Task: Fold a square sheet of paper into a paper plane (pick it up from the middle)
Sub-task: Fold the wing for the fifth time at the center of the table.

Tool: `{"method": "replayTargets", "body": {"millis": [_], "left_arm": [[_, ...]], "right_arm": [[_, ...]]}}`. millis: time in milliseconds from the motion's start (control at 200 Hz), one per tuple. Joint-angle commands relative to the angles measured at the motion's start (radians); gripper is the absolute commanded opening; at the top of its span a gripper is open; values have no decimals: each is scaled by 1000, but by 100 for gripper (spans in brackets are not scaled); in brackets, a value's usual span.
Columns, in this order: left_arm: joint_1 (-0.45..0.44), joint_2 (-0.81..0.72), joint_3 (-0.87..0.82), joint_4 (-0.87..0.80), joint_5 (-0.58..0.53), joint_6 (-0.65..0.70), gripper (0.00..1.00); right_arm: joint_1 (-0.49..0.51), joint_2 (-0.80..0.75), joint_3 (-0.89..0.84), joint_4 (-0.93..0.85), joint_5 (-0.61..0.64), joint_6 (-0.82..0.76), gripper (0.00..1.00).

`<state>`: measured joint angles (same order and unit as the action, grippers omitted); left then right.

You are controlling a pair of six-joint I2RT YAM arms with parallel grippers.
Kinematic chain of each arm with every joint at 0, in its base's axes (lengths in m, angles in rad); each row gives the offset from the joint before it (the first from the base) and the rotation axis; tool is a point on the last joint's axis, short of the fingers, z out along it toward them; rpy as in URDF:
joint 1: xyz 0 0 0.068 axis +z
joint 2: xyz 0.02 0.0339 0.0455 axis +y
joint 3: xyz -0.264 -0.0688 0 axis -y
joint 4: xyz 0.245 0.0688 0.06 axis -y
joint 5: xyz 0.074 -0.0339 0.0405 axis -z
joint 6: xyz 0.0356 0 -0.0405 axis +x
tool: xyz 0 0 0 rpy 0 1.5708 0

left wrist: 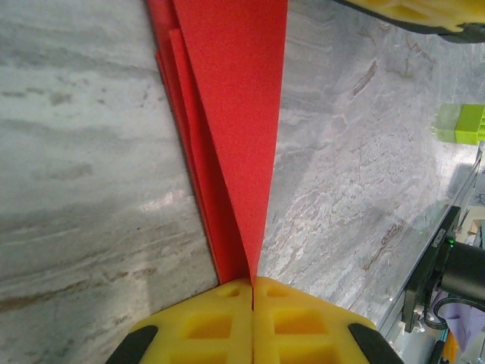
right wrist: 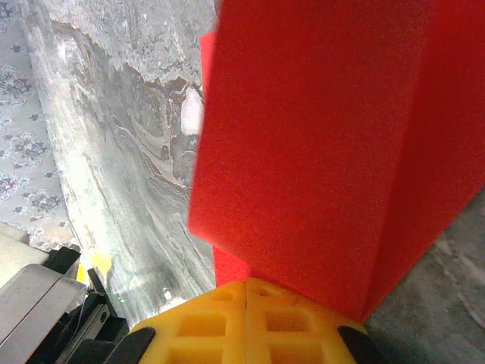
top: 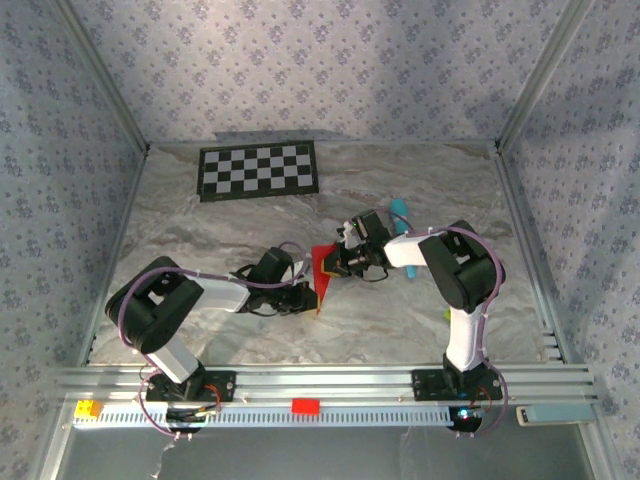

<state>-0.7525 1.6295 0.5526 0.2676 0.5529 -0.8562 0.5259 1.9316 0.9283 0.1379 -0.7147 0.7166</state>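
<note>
The bright red sheet of paper [top: 322,272] is folded into several layers and held on edge above the middle of the table, between the two grippers. My left gripper [top: 309,297] holds its near end. In the left wrist view the yellow fingers [left wrist: 220,322] are shut on the paper [left wrist: 235,98], which narrows to a point at the pinch [left wrist: 252,280]. My right gripper [top: 337,264] holds the far end. Its fingers [right wrist: 288,322] are shut on a broad creased fold of the paper [right wrist: 326,136].
A black-and-white checkerboard [top: 260,170] lies at the back left. A teal stick [top: 399,211] lies behind the right arm. A small red block [top: 305,405] and a yellow block [top: 88,408] sit on the front rail. A green block [left wrist: 462,123] lies on the marbled table.
</note>
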Motion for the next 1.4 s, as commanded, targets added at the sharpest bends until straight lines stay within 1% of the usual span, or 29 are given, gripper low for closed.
{"method": "replayTargets", "body": {"millis": [0, 25, 145, 200, 305, 335, 410, 545, 600, 705, 730, 775, 790, 985, 1030, 1079, 1159, 1224, 1299, 1394], "left_arm": [[-10, 11, -27, -165, 52, 25, 3], [-10, 11, -28, -167, 53, 27, 0], [-10, 9, -34, -173, 53, 31, 0], [-10, 5, -36, -177, 52, 31, 10], [-10, -1, -36, -184, 61, 35, 10], [-10, -4, -36, -190, 59, 38, 9], [-11, -6, -36, -197, 56, 41, 0], [-10, -5, -33, -217, 54, 47, 0], [-10, -11, -37, -219, 52, 48, 12], [-10, -19, -36, -222, 62, 54, 13], [-10, -20, -36, -223, 65, 55, 12], [-10, -21, -35, -222, 70, 59, 2], [-11, -22, -35, -222, 71, 60, 0], [-10, -57, -37, -234, 49, 58, 0], [-10, -77, -35, -238, 48, 59, 3], [-11, -106, -30, -246, 44, 61, 10], [-10, -157, -19, -269, 19, 63, 17], [-8, -203, -7, -289, -18, 58, 17], [-5, -246, 4, -269, -45, 40, 17], [7, -245, 46, -235, -66, 24, 14]], "right_arm": [[3, 50, -17, -110, 127, -16, 2], [3, 50, -17, -110, 128, -17, 2], [3, 51, -19, -112, 132, -18, 2], [3, 52, -18, -112, 132, -18, 2], [3, 52, -18, -114, 132, -18, 2], [3, 52, -19, -114, 133, -19, 2], [3, 52, -19, -114, 132, -19, 2], [3, 53, -19, -115, 133, -19, 2], [3, 53, -19, -116, 134, -19, 2], [5, 53, -20, -114, 133, -19, 2], [4, 53, -20, -114, 134, -19, 2], [3, 53, -21, -114, 133, -19, 2], [5, 53, -20, -113, 134, -18, 2], [5, 52, -20, -114, 134, -20, 2], [4, 52, -19, -113, 134, -19, 2], [4, 52, -20, -114, 133, -19, 2], [5, 52, -19, -113, 130, -16, 2], [5, 50, -16, -113, 130, -14, 2], [5, 49, -19, -112, 130, -12, 2], [5, 49, -16, -110, 129, -11, 2]]}}
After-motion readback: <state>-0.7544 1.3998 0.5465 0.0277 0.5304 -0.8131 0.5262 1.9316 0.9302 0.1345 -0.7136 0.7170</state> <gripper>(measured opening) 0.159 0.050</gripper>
